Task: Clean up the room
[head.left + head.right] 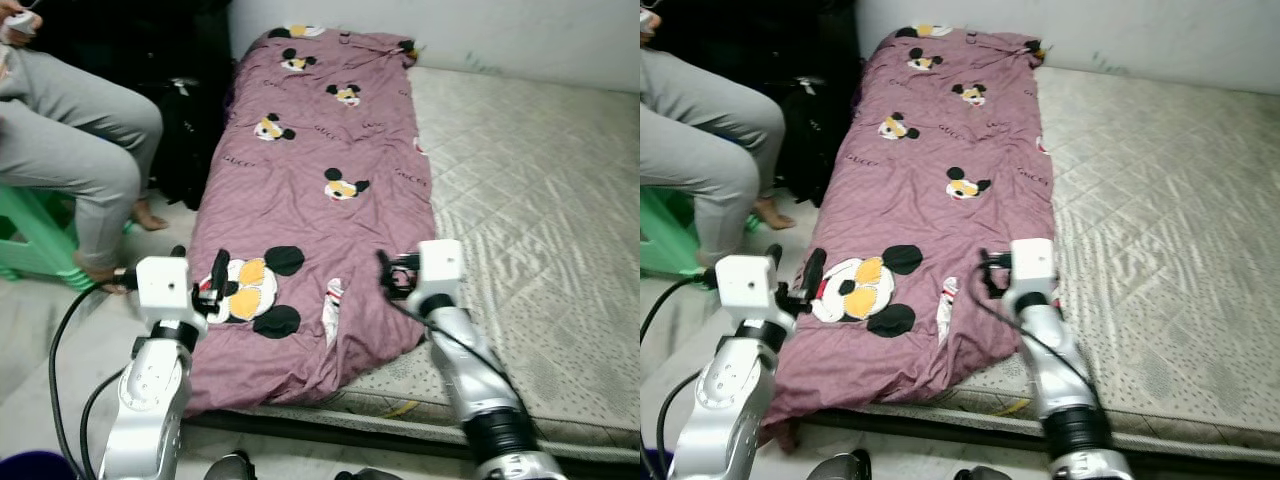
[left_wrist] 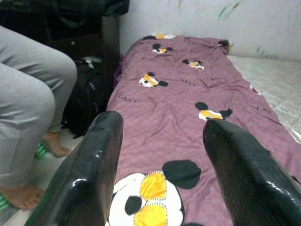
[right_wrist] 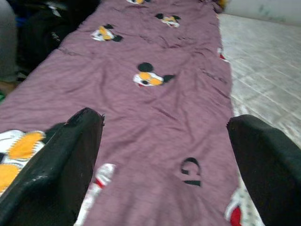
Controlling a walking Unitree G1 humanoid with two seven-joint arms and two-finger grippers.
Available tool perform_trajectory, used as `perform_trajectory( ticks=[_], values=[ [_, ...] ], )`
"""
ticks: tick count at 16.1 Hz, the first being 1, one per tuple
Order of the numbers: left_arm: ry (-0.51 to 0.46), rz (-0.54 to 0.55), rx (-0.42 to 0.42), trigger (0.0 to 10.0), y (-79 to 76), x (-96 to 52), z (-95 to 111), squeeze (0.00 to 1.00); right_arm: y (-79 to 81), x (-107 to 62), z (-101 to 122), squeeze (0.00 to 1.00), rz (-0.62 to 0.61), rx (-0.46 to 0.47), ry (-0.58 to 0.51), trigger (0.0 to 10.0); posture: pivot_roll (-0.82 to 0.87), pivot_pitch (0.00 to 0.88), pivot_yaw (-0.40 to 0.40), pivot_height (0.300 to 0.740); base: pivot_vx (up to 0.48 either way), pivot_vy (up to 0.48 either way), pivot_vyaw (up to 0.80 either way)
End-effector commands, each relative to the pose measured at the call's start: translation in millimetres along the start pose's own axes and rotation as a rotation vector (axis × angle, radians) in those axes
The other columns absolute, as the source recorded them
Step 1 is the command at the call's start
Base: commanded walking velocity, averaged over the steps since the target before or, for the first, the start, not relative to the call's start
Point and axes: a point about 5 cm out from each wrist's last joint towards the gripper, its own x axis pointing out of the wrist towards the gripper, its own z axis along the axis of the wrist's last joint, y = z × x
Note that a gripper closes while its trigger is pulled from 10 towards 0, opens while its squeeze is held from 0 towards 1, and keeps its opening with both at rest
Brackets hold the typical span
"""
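Head views: a mauve quilt (image 1: 320,190) printed with cartoon mice lies as a long strip down the centre of the frame, on the left half of a bare quilted mattress (image 1: 530,220). Its near end droops over the mattress edge at lower centre. The left gripper (image 1: 212,285) sits at lower left, over that near end beside the biggest mouse print; the right gripper (image 1: 388,275) sits at lower centre-right, near the quilt's right edge. A seated person's grey-trousered legs (image 1: 80,150) fill the upper left, on a green stool (image 1: 30,245), with a black bag (image 1: 190,140) between them and the bed.

Left wrist view: the two black fingers (image 2: 89,174) stand wide apart at the bottom of the frame, holding nothing, the quilt running up the centre beyond them.

Right wrist view: the fingers (image 3: 56,165) are likewise spread wide at the lower corners, empty, above the cloth.

This looks like the approach to tidying the bedding. Next, each gripper would need to drop onto the quilt's near end and pinch a fold of cloth before lifting.
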Motion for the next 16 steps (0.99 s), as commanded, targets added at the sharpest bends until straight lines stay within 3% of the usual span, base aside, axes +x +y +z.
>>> perform_trajectory(
  ticks=[1,10,16],
  values=[
    [0.000,0.001,0.010,10.0,0.5,-3.2,3,0.00,-2.4,-0.2,-3,0.00,-0.006,0.010,0.021,10.0,0.02,0.156,-0.059,0.740,0.000,0.000,0.00],
    [0.045,0.014,0.021,10.0,5.7,-16.0,3,0.00,-14.1,-18.8,-9,0.00,-0.032,0.032,0.008,10.0,0.02,0.216,-0.032,0.740,0.000,0.000,0.00],
    [0.059,0.016,0.018,10.0,3.7,-15.8,1,0.00,-16.7,-24.3,-10,0.00,-0.029,0.034,0.007,10.0,0.01,0.205,-0.036,0.671,0.000,0.000,0.00]
  ],
)
